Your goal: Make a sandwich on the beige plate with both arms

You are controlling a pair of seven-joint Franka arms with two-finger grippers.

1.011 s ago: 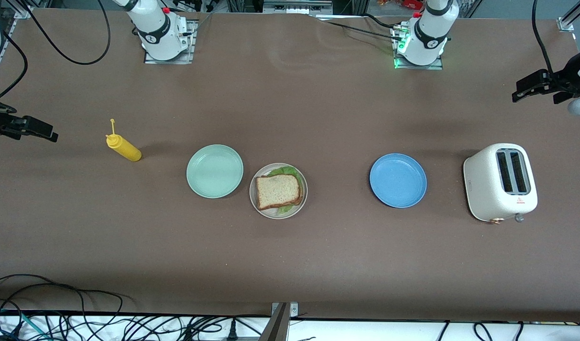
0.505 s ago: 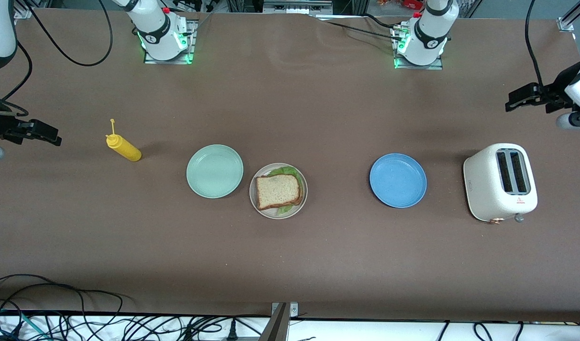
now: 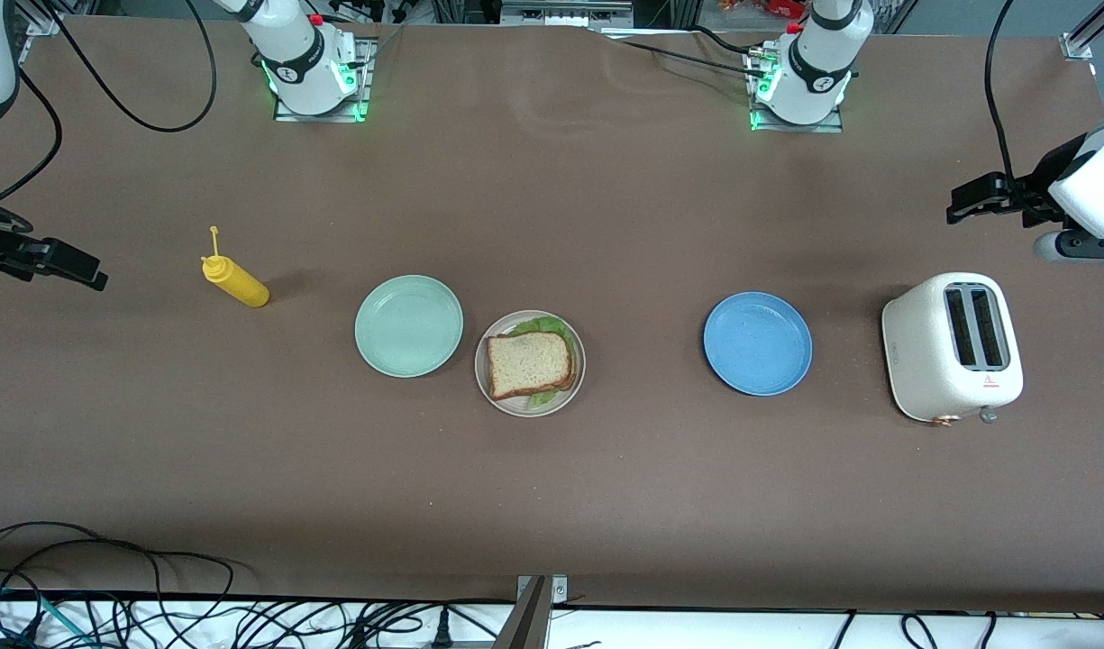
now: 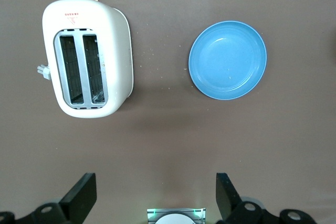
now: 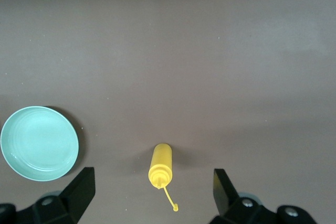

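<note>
The sandwich [image 3: 529,362] lies on the beige plate [image 3: 481,374] in the middle of the table: a tan bread slice on top, green lettuce [image 3: 544,324] showing at its edges. The lower slice is hidden. My left gripper [image 3: 959,204] hangs open and empty over bare table at the left arm's end, beside the toaster; its black fingers [image 4: 83,195] stand wide apart in the left wrist view. My right gripper [image 3: 94,273] hangs open and empty over the table at the right arm's end, beside the mustard bottle; its fingers [image 5: 81,188] are wide apart.
A white two-slot toaster [image 3: 953,347] [image 4: 89,59] stands at the left arm's end, a blue plate [image 3: 757,342] [image 4: 228,60] beside it. A mint-green plate [image 3: 408,324] [image 5: 39,142] sits close to the beige plate. A yellow mustard bottle [image 3: 236,281] [image 5: 160,166] stands toward the right arm's end.
The left gripper has drifted toward the table's middle and a little lower in the front view. The right gripper has shifted slightly. Green lights came on at the right arm's base.
</note>
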